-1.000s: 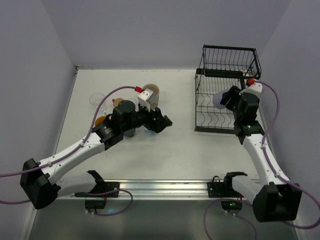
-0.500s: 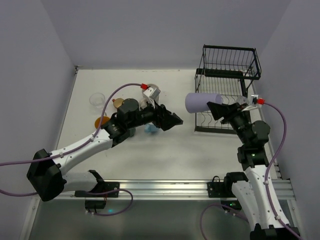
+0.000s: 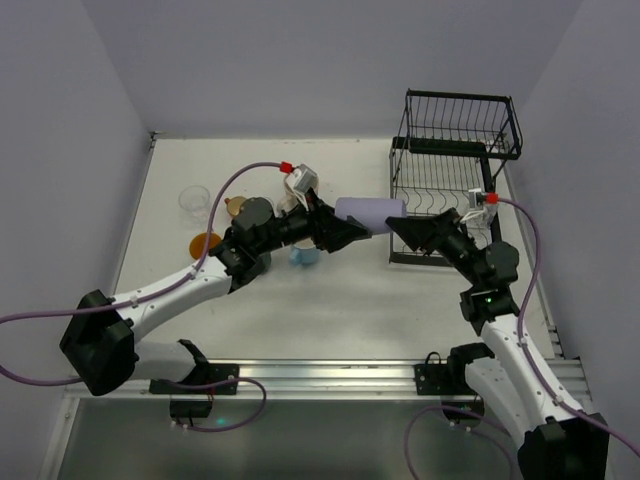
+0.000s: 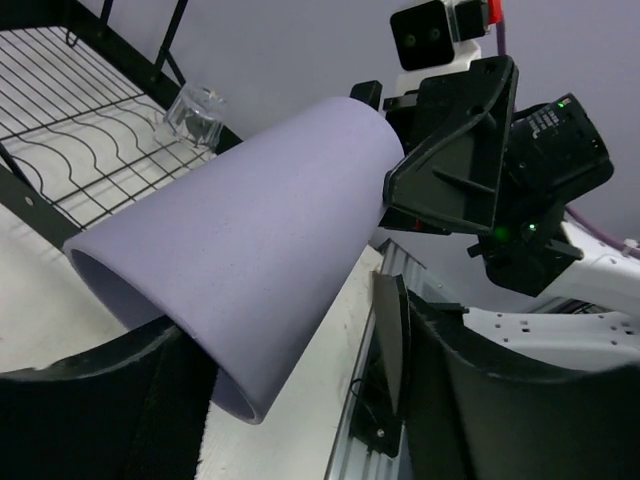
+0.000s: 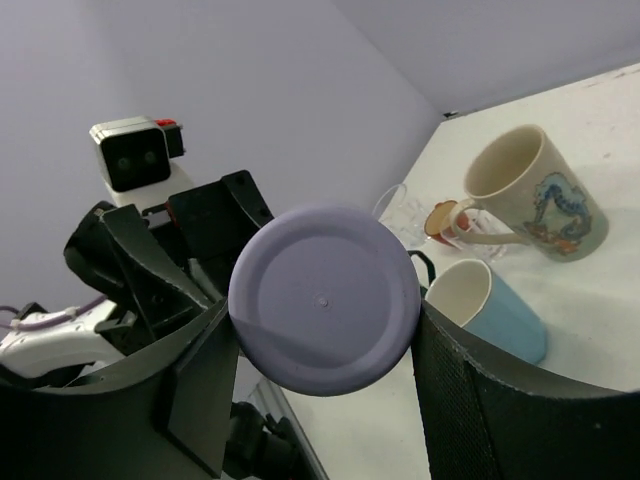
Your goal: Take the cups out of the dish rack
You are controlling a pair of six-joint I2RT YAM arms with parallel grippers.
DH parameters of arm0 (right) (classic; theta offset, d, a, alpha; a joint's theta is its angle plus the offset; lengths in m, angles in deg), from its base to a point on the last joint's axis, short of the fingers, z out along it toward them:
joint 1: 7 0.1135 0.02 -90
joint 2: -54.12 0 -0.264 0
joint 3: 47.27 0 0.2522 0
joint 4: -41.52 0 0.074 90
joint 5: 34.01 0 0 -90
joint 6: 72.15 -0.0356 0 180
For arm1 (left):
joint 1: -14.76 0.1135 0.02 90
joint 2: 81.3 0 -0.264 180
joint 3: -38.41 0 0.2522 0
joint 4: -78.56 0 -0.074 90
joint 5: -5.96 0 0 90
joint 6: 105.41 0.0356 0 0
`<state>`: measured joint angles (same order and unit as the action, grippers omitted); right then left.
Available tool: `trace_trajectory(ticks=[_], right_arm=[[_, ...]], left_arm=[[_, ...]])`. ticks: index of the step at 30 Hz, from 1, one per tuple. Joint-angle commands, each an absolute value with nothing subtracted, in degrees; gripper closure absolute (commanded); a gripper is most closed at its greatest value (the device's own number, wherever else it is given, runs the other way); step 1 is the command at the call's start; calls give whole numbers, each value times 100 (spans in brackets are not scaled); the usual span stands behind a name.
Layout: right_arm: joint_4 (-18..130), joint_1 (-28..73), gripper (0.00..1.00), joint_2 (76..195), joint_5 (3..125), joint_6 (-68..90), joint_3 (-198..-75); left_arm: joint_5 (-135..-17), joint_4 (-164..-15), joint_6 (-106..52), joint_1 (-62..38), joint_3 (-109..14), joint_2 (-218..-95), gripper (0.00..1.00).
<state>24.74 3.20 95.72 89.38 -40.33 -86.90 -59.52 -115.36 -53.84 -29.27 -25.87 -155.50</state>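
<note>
Now both of our arms reach inward from their bases and meet above the middle of the worktop (image 3: pixel 350 310). The left arm stretches up and to the right. The left hand (image 3: pixel 350 231) is spread apart around the mouth end of the lavender cup (image 3: pixel 372 212), and the left wrist view shows a gap on one side. The right arm leans left, and the right hand (image 3: pixel 410 230) is clamped on the cup's base end, which fills the space between its fingers (image 5: pixel 190 390). The cup lies on its side in the air, bridging the two hands.

Half a second ago we held it further right, over the rack's left edge, close to the left hand but not yet between its fingers. A second ago it was over the lower tray.

Under the left hand a light blue cup (image 3: pixel 303 257) sits on the worktop, near a beige mug (image 5: pixel 540 200). An orange-yellow cup (image 3: pixel 203 242) and a clear glass (image 3: pixel 194 199) stand further left. Farthest off stands the dish rack (image 3: pixel 450 180), with a second glass (image 4: pixel 197 112) on its lower tray.
</note>
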Motion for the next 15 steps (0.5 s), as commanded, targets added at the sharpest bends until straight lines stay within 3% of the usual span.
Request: trace_trajectory(ticks=[1, 2, 3, 4, 5, 6, 7, 8, 9, 11, 15], right_arm=[[1583, 451, 88, 9841, 9255, -4420, -8529], [1477, 460, 87, 9911, 9282, -4542, -8503], [1294, 486, 86, 9981, 9334, -4604, -8451], [1213, 487, 82, 10113, 9352, -4657, -8433], [1160, 504, 67, 10175, 9378, -4710, -8415], [1160, 496, 54, 10210, 9387, -4702, -8424], [1203, 504, 40, 10271, 9379, -4658, -8432], [1273, 496, 16, 10281, 9352, -4623, -8441], [1457, 504, 4, 10281, 9326, -4562, -8502], [1799, 504, 1, 10185, 9203, -4281, -8590], [3065, 495, 1, 9860, 8659, -3622, -8967]], left_arm=[[-5662, -12669, -5610, -2918, -2466, -15522, 42], [-5670, -12722, -5619, -2918, -2422, -15461, 50], [-5696, -12775, -5619, -2918, -2343, -15408, 71], [-5810, -12758, -5601, -2918, -2308, -15355, 81], [-5846, -12723, -5514, -2918, -2281, -15242, 95], [-5881, -12584, -5470, -2918, -2255, -15171, 99], [-5951, -12487, -5347, -2918, -2237, -15014, 100], [-5995, -12381, -5285, -2918, -2228, -14934, 100], [-6030, -12076, -5206, -2918, -2220, -14820, 100], [-6101, -11627, -4890, -2918, -2289, -14513, 100], [-6302, -9068, -4056, -2936, -2772, -14029, 100]])
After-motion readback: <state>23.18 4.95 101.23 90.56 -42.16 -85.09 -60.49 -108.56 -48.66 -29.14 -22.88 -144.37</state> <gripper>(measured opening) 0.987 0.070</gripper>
